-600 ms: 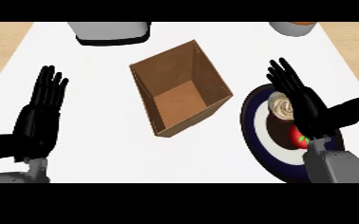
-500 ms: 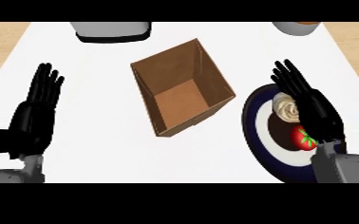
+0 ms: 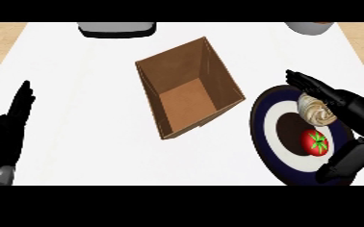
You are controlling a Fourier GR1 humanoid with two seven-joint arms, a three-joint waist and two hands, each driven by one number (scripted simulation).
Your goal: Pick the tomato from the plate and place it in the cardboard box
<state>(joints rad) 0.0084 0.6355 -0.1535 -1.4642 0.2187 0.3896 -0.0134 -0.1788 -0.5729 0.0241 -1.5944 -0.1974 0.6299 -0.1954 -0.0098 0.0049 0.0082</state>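
Tomato (image 3: 316, 141) and a bun (image 3: 317, 110) sit on the plate (image 3: 265, 139); cardboard box (image 3: 189, 94) empty.

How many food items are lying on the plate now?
2: a red tomato at the plate's dark centre, and a beige, shell-like item just above it. The right hand may hide more.

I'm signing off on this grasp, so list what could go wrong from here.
1. A beige, shell-like item lies right beside the tomato on the plate, under the right hand; closing fingers may catch or knock it.
2. The tomato is round and could roll away across the plate if nudged.
3. The cardboard box sits tilted, so a release near its rim may miss the opening.
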